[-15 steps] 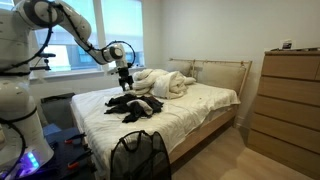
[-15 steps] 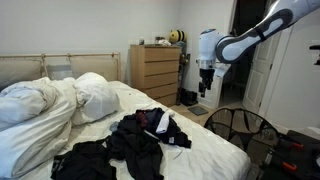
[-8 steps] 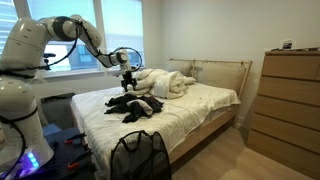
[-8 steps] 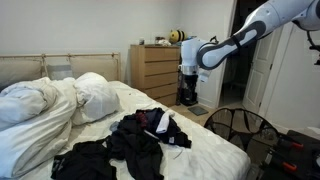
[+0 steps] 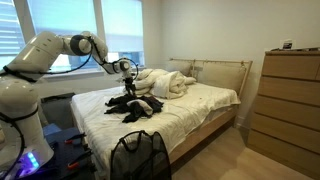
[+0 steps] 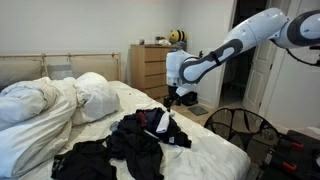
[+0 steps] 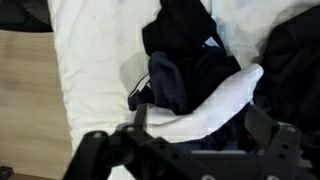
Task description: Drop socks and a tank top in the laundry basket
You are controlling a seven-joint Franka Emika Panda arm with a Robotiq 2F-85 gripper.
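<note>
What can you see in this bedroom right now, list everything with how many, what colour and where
bed: one, white sheet, middle of the room
duvet: one, white, bunched at the headboard end
clothes pile: one heap, mostly black, on the bed towards its foot
white garment: one, white, lying among the dark clothes
laundry basket: one, black mesh, on the floor by the foot of the bed
dresser: one, light wood, against the wall
yellow object: one, on the dresser, too small to identify
window: one, bright, behind the robot
arm: one, white, reaching over the bed
gripper: one, black, open, above the clothes pile, holding nothing
</note>
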